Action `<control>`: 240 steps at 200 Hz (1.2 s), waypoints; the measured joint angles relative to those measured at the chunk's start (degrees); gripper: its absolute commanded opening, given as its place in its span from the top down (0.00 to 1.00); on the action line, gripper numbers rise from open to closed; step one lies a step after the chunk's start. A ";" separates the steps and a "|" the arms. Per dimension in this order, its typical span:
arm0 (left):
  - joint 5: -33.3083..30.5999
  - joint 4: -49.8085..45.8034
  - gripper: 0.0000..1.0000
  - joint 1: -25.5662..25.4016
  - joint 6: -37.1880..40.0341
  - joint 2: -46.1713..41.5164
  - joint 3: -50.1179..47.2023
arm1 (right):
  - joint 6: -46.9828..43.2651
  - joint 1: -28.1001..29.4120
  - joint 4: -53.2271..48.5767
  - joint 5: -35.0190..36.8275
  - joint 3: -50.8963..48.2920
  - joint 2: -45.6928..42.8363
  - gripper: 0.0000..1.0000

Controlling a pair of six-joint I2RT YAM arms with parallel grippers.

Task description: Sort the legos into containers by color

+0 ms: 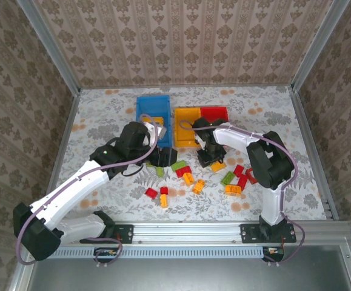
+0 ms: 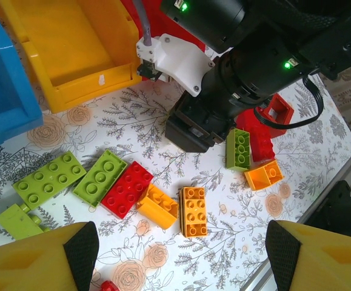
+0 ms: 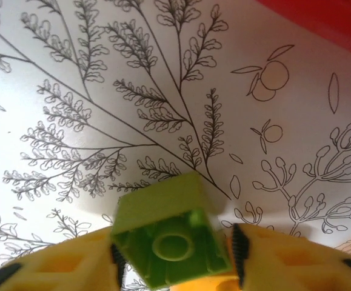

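Pinched between the yellow fingers (image 3: 272, 267) of the right gripper (image 3: 175, 270) is one green brick (image 3: 166, 236) — the jaws are drawn in against its two sides, with the floral table (image 3: 102, 91) behind it. Wide open and empty, the left gripper (image 2: 181, 260) hangs over the loose bricks (image 2: 193, 210): five green, three orange and a few red show beneath it. Three containers stand side by side just beyond them — one blue bin (image 1: 140, 118), one yellow bin (image 1: 184, 124), one red bin (image 1: 214, 113).
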 measured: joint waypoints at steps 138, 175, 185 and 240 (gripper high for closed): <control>-0.66 -0.83 0.23 -2.67 1.11 7.87 12.15 | 12.31 -10.38 2.16 2.75 9.07 -7.39 0.74; -1.51 -1.60 0.23 -4.39 3.30 13.49 16.48 | 16.72 -10.43 1.77 2.54 13.92 0.31 0.53; -1.73 -1.73 0.23 -4.57 3.67 14.01 16.68 | 17.16 -10.43 1.60 2.54 13.99 1.20 0.45; -2.36 -2.84 0.22 -4.87 4.68 14.14 16.68 | 19.82 -10.43 1.01 2.58 14.16 -0.22 0.39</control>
